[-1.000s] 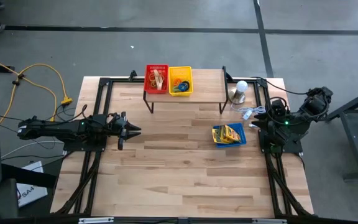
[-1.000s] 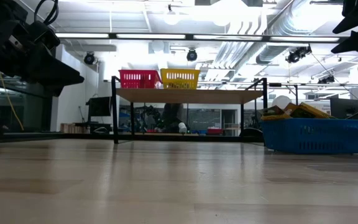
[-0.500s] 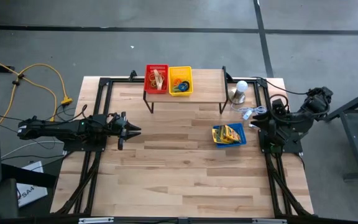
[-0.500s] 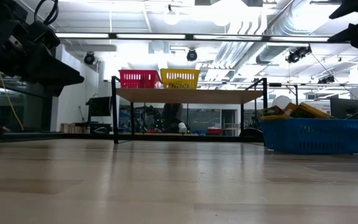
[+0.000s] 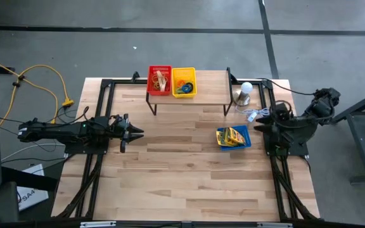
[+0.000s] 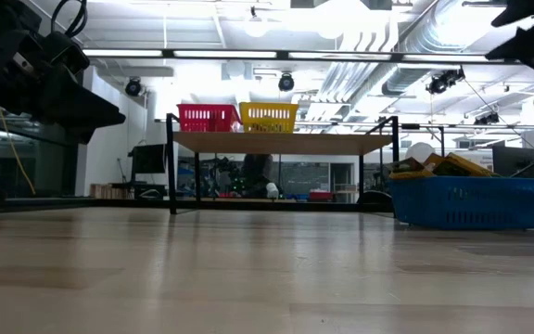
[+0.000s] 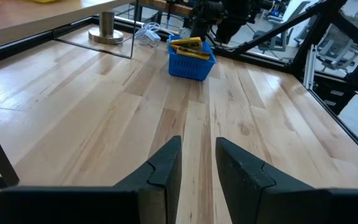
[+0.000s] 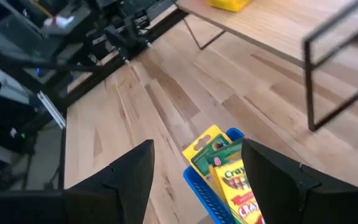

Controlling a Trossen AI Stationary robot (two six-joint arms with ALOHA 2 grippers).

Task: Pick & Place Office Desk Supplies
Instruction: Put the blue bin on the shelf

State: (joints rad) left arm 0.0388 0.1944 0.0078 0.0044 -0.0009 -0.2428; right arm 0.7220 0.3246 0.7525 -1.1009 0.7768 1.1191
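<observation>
wooden butcher-block table (image 5: 182, 171) seen from above, with two dark robot arms at its sides. the left gripper (image 5: 135, 132) hovers over the table's left side, its two fingers (image 7: 166, 165) a small gap apart with nothing between them. far ahead of it, across the table, sits a blue plastic basket (image 5: 234, 145) holding flat yellow-and-green crayon boxes (image 5: 232, 135). the right gripper (image 5: 263, 121) hangs raised just beside that basket, on its outer side, its fingers (image 8: 129, 171) spread wide and empty, the crayon boxes (image 8: 225, 177) showing between them below. beyond both grippers, a low wooden shelf on black legs (image 5: 211, 88) carries a red mesh basket (image 5: 160, 80) with tan rubber bands and a yellow mesh basket (image 5: 184, 82) with small coloured rings. a white round bulb on a metal base (image 5: 244, 93) stands near the shelf's end, close to the right gripper.
</observation>
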